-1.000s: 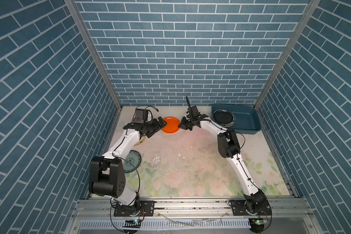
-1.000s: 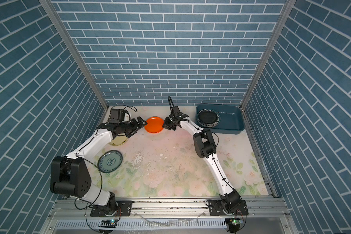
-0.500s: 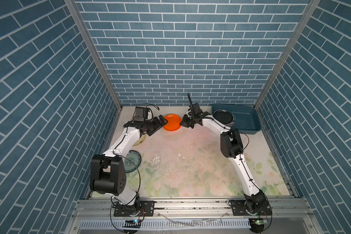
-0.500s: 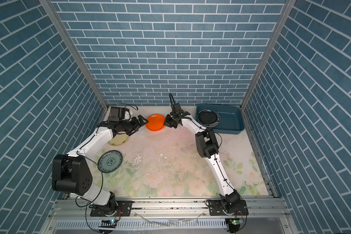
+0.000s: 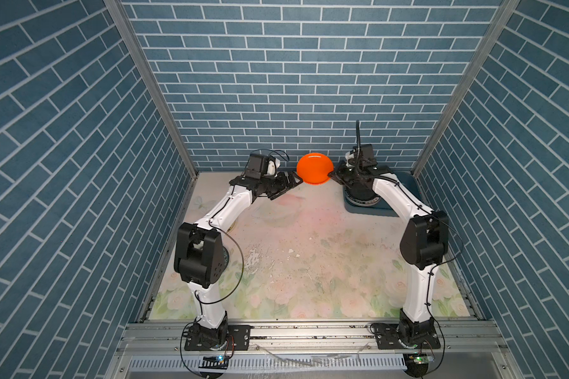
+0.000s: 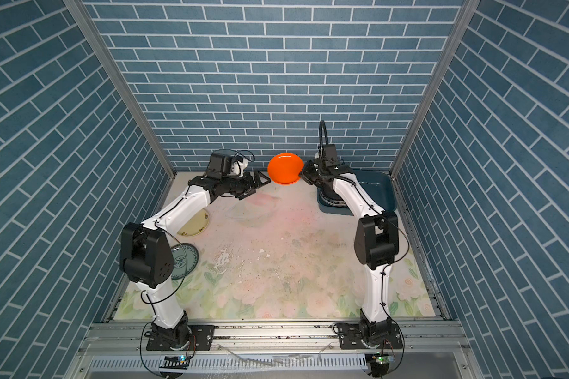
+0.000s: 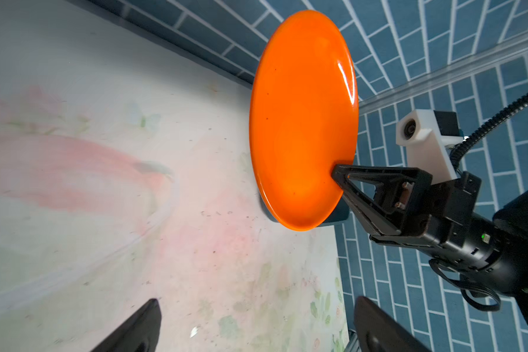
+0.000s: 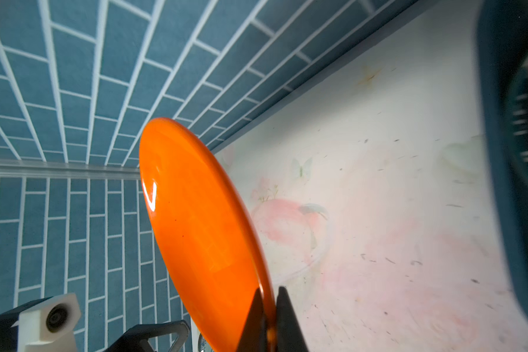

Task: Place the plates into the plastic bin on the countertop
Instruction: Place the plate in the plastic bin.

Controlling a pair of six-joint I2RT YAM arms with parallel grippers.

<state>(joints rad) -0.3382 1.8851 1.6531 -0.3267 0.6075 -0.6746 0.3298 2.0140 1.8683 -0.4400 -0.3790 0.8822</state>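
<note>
Step in hand: by my reading, carrying the orange plate (image 5: 313, 168) across into the plastic bin (image 6: 380, 183).
Orange plate: lifted clear of the tabletop (image 6: 293, 246), tilted close to on edge, just off the bin's short end that faces the left arm.
Right end effector (image 8: 269, 304): pinched together on the plate's rim, on the edge nearest the bin.
Left end effector (image 7: 256, 329): jaws wide apart and empty, on the side of the plate away from the bin, near it but not gripping.
Bin contents: a dark plate (image 6: 329, 200) lies at the bin end closest to the orange plate, partly hidden under the right arm.
Other plates: a cream-yellow plate (image 6: 196, 224) and a celadon plate (image 6: 183, 261) lie well away from the bin, by the left arm.
Doing it well: a pinch on a thin rim may let the plate pivot, so travel slowly; clear the bin's flared rim, level the plate over the bin, lower it onto the dark plate, then release.
</note>
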